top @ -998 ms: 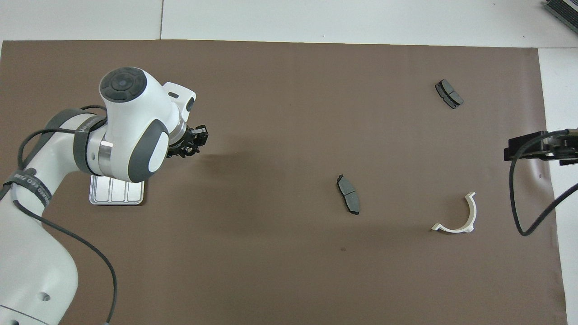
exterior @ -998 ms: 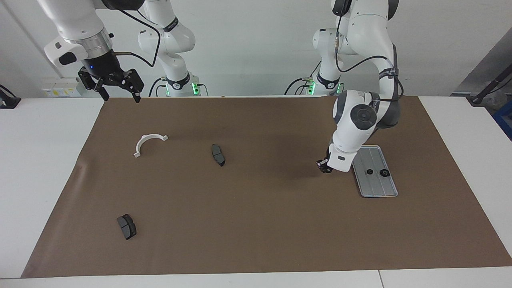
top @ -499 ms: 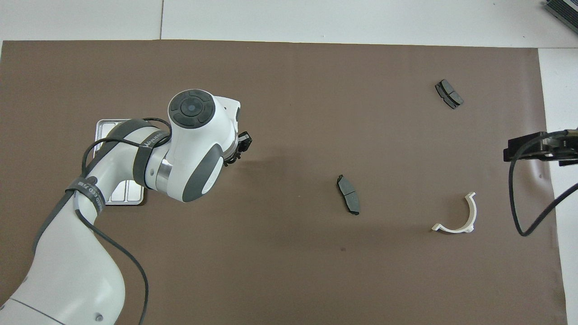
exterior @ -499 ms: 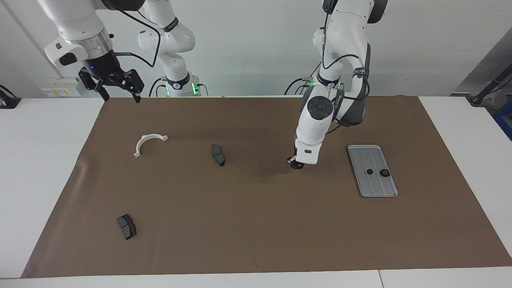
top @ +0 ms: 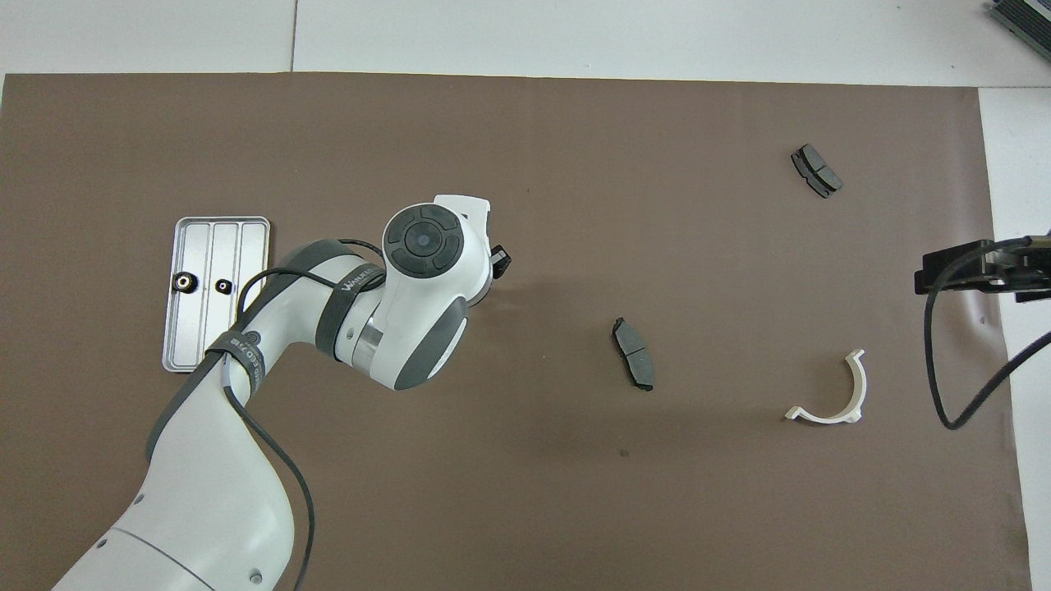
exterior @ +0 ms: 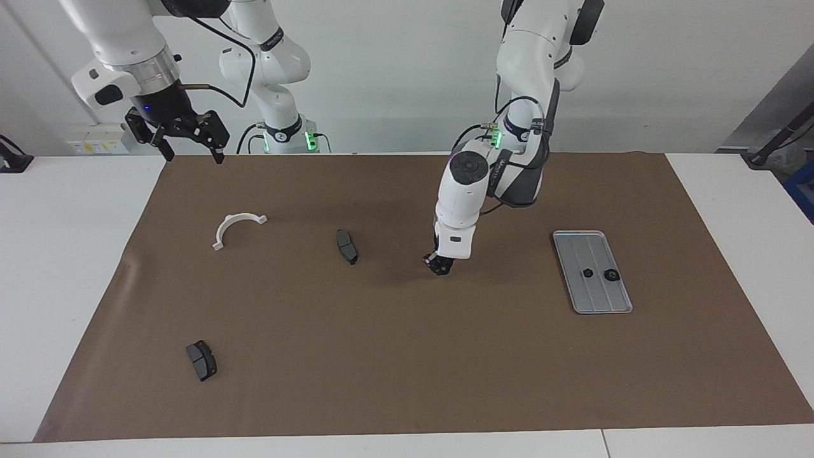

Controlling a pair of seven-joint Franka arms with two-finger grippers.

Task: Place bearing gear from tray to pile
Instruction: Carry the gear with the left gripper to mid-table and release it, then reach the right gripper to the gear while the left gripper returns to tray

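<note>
The silver tray lies on the brown mat toward the left arm's end, with two small black bearing gears on it. My left gripper hangs low over the middle of the mat, between the tray and a brake pad, shut on a small black bearing gear. In the overhead view the wrist hides most of that gripper. No pile shows in either view. My right gripper waits open, raised over the mat's edge at the right arm's end.
One dark brake pad lies mid-mat beside the left gripper, another farther from the robots toward the right arm's end. A white curved bracket lies under the right gripper's side of the mat.
My left gripper has travelled from beside the tray toward the middle of the mat, staying shut and uncovering the tray in the overhead view. The right arm has not moved.
</note>
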